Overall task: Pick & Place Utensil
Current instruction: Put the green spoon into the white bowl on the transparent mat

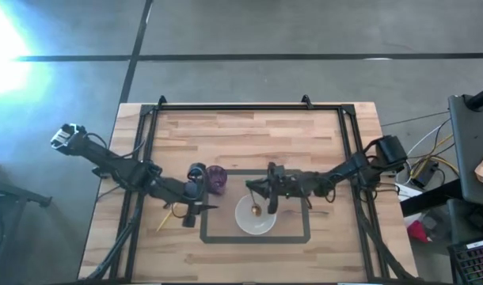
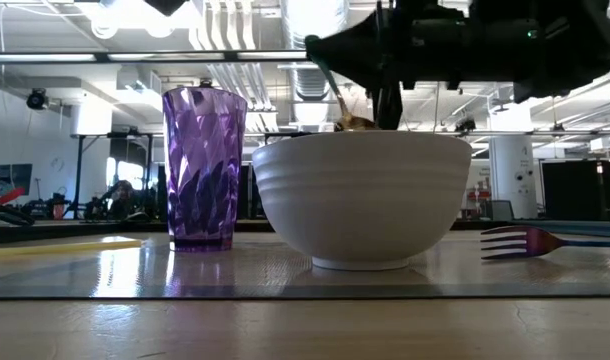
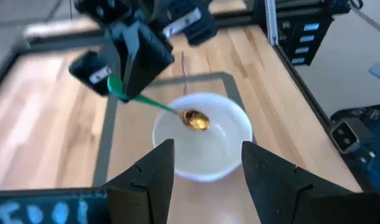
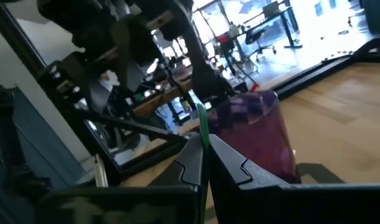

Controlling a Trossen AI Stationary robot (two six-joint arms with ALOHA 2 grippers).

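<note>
Place step is nearly done, release still pending. Right gripper is clamped tight on the green handle of the spoon, holding it over the white bowl. The gold spoon head sits below the claw, inside the bowl's rim, apparently well clear of the bottom. Long axis slopes down from the claw, head pointing toward bowl centre. Left gripper waits with fingers partly open, empty, just beside the bowl. What's left: let go, retract.
</note>
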